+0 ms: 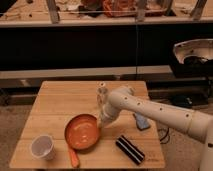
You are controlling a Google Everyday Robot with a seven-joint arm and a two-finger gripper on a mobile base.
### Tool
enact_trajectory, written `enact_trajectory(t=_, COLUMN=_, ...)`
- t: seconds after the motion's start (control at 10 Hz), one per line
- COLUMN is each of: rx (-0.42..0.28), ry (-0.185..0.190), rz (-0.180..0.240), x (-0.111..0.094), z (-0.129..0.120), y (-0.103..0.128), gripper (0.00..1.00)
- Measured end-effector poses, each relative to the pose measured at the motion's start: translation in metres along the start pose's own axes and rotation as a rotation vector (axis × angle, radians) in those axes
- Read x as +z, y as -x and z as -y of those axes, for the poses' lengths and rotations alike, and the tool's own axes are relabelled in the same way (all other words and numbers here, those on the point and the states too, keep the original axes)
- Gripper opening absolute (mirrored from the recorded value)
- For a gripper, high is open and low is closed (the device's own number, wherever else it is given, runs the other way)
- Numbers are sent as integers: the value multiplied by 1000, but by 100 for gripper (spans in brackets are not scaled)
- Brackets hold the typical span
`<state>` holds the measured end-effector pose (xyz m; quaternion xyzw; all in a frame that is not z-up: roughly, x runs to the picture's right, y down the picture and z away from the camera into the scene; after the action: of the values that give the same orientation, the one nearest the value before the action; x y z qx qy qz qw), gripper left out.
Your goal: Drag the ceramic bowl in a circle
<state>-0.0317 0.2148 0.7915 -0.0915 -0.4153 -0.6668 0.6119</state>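
Observation:
The ceramic bowl (pixel 81 132), round, shallow and orange-red, sits on the wooden table (pixel 60 102) near its front middle. My gripper (pixel 103 123) is at the bowl's right rim, at the end of the white arm (pixel 150 112) that reaches in from the right. The gripper touches or hooks the rim. A small white cup (pixel 43 147) stands to the bowl's left near the front edge.
An orange carrot-like piece (pixel 73 157) lies just in front of the bowl. A black striped block (pixel 130 149) lies at the front right. A blue object (pixel 141 121) lies behind the arm. A small clear bottle (pixel 102 95) stands behind the gripper.

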Motion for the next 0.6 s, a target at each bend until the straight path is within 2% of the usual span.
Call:
enact_trajectory(t=0.4, rx=-58, ry=-6, rz=40, x=6, z=18, y=5, gripper=0)
enact_trajectory(t=0.6, rx=-82, ry=-10, rz=58, x=15, z=41, y=0, gripper=0)
